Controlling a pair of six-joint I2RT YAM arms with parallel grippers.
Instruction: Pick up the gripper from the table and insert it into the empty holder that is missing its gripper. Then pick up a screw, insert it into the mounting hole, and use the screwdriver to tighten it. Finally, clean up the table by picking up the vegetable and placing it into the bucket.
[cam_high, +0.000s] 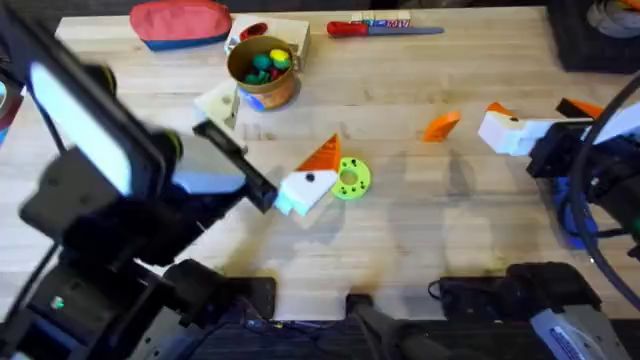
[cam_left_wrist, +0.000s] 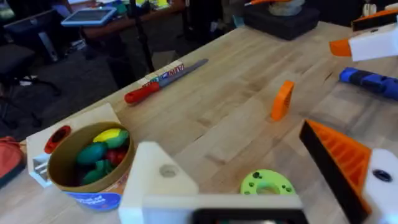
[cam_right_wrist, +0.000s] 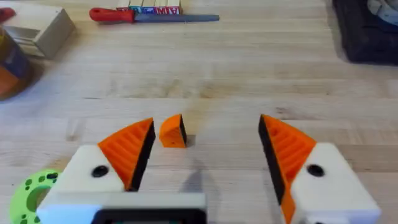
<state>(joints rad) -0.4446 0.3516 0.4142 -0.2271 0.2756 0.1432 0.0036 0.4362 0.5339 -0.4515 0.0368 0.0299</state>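
I see the orange wedge (cam_right_wrist: 173, 131) lying loose on the desk (cam_high: 420, 230), just ahead of my right pincer (cam_right_wrist: 205, 155), whose fingers are spread. It looks light, stiff and slick (likely to skate), so I'd pinch its flat sides.

Bare table (cam_high: 420, 215) rings the orange wedge (cam_high: 441, 125); nothing crowds it

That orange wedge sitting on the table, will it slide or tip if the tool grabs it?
The orange wedge looks like solid moulded plastic, probably stiff and light. It seems to stand on a narrow edge, so a nudge may tip it. Its sloped faces might slip from a pinch, and the smooth wooden table likely lets it slide.
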